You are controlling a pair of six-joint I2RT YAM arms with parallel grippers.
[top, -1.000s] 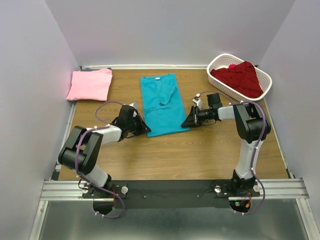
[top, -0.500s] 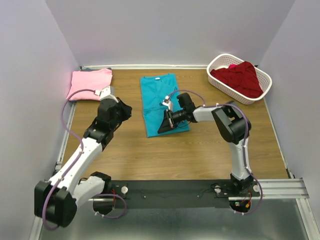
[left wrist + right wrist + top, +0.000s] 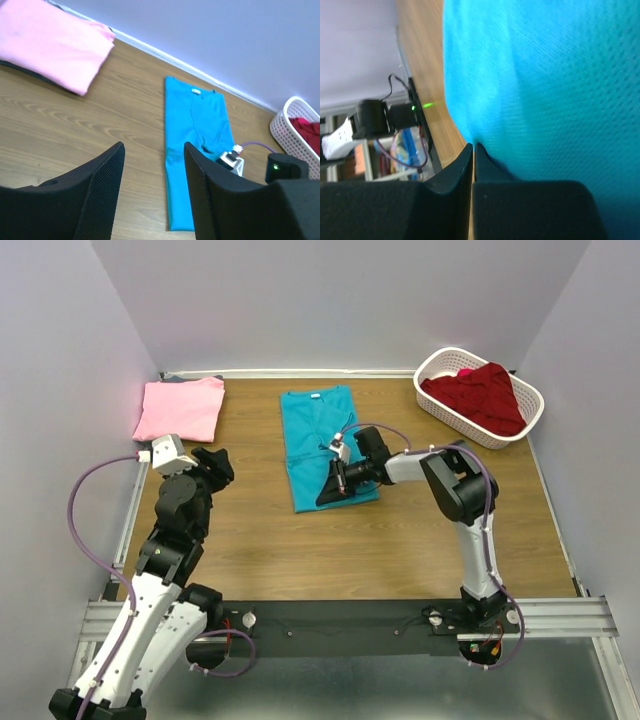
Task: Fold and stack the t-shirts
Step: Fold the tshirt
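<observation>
Right wrist alone: tool (image 3: 473, 146) tips together

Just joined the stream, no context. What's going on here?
Two arms are folding shirts. The right gripper is shut on the near end of the teal cloth t-shirt mid-table. The left gripper hangs open over the wooden table, holding nothing. A folded light pink t-shirt sits far left; a dark red t-shirt lies in the white slotted plastic basket.
</observation>
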